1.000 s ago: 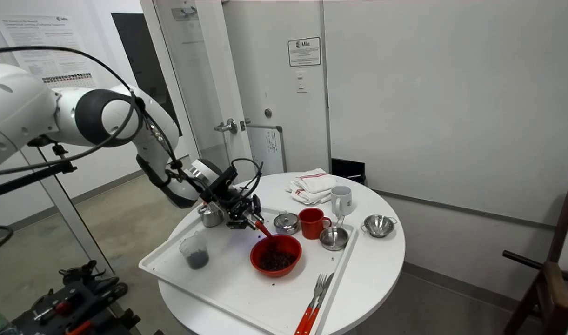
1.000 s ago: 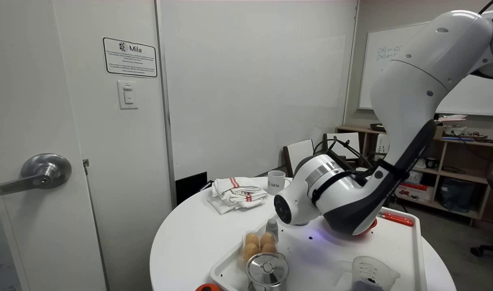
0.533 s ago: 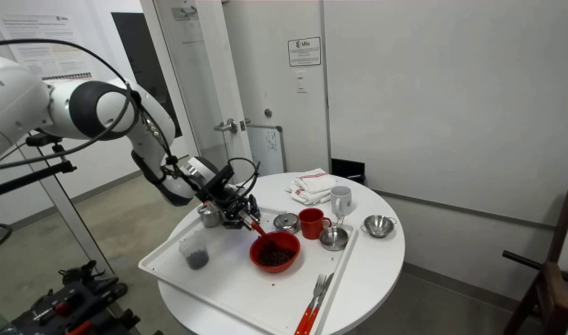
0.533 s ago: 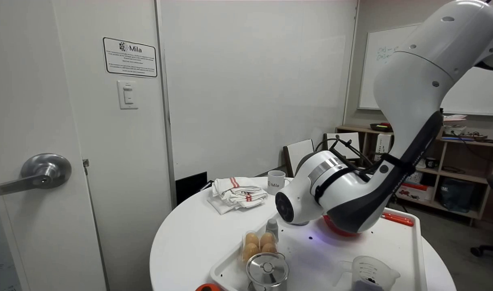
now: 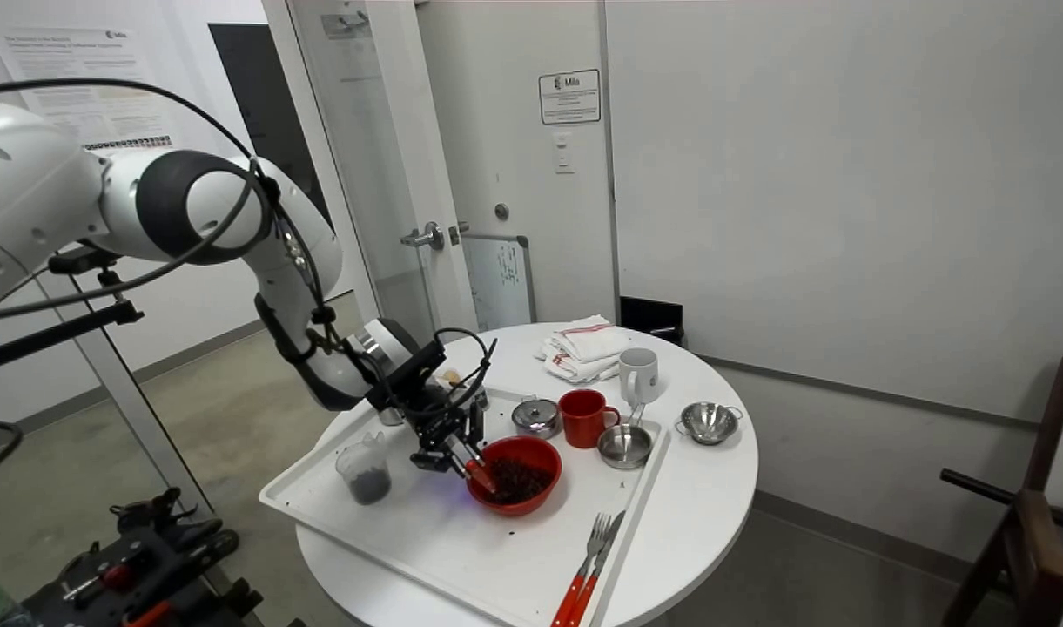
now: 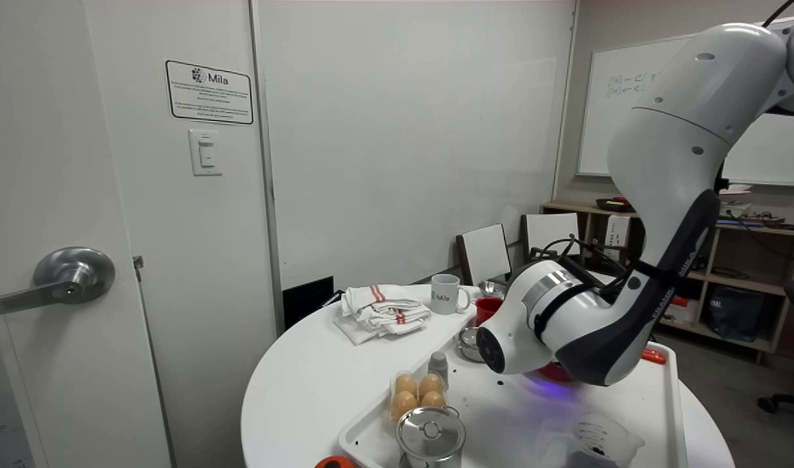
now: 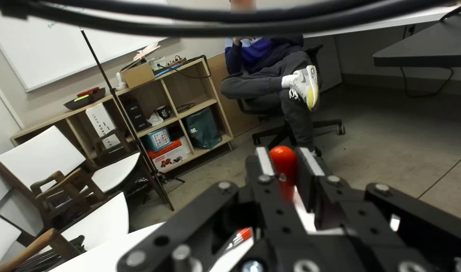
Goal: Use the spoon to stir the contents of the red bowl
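The red bowl (image 5: 540,452), holding dark loose contents, rests on the tray in an exterior view. Over its near-left rim slants the spoon, its orange-red handle (image 5: 482,475) angled down into the bowl; its head cannot be seen. My gripper (image 5: 470,465) is shut on that handle just outside the rim. In the wrist view the handle's rounded end (image 7: 283,158) stands between the pads of my gripper (image 7: 287,162). Another exterior view shows only a sliver of the bowl (image 6: 555,372), with the arm hiding the gripper and spoon.
A white tray (image 5: 427,557) carries a measuring cup (image 5: 367,475), a lidded pot (image 5: 536,418), a red cup (image 5: 586,420), a small metal pan (image 5: 625,446) and a fork and knife (image 5: 583,579). Eggs (image 6: 416,396) sit at the tray's edge.
The gripper has swung from the bowl's back-left side to lower along its left rim, taking the spoon handle with it. The bowl has shifted only slightly. The grip stays shut.
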Controlling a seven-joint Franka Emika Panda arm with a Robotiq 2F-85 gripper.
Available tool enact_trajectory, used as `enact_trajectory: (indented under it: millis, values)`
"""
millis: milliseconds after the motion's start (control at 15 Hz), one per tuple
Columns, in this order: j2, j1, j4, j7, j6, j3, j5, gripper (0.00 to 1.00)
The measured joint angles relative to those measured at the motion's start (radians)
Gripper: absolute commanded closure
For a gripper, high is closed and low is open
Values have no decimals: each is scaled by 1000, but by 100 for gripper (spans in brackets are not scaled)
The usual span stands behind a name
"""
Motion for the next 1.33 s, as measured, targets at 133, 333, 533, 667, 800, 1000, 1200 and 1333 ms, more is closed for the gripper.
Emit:
enact_trajectory:
  millis: [133, 333, 533, 667, 800, 1000, 1200, 1333]
  values:
    - [0, -12, -11, 5, -2, -9, 6, 95]
    - [0, -25, -14, 10, -7, -25, 10, 95]
    - [0, -34, 3, 12, -15, -56, 7, 95]
    - [0, -35, 32, 12, -33, -78, -3, 95]
    - [-1, -33, 69, 11, -54, -87, -19, 95]
    - [0, -18, 115, 10, -74, -87, -47, 95]
    - [5, 10, 137, 4, -89, -86, -74, 95]
    - [17, 26, 139, -7, -112, -86, -93, 95]
